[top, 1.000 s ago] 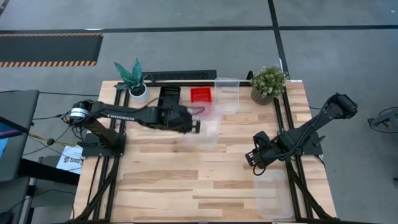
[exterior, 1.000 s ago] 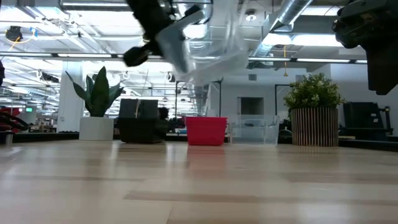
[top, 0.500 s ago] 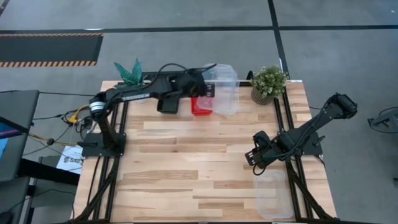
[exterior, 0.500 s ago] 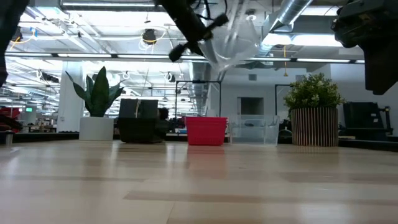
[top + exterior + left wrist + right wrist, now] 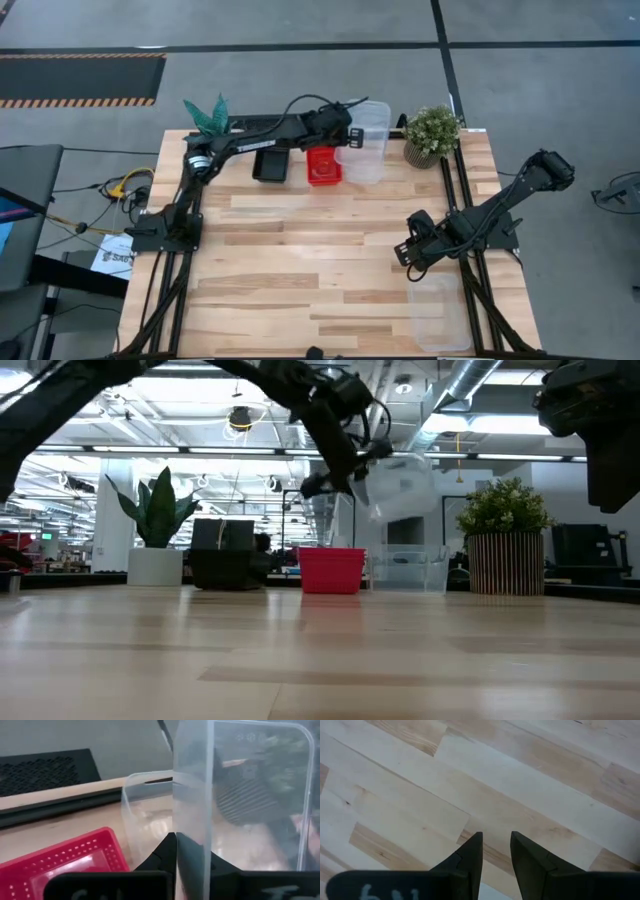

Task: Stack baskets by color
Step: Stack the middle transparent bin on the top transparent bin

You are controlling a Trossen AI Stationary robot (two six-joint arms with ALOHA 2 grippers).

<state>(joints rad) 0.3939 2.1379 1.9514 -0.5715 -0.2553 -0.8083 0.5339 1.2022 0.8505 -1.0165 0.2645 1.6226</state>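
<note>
Two potted plants (image 5: 432, 132) flank the black basket (image 5: 270, 165) and red basket (image 5: 323, 166).

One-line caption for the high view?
Left end effector carries a clear basket over another clear basket beside the red basket.

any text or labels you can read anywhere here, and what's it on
None can be read in full.
White sheet by the table's left edge: print cut off, too small.
Left gripper body: pale marks, cropped.
Right gripper body: pale marks, cropped.
</note>
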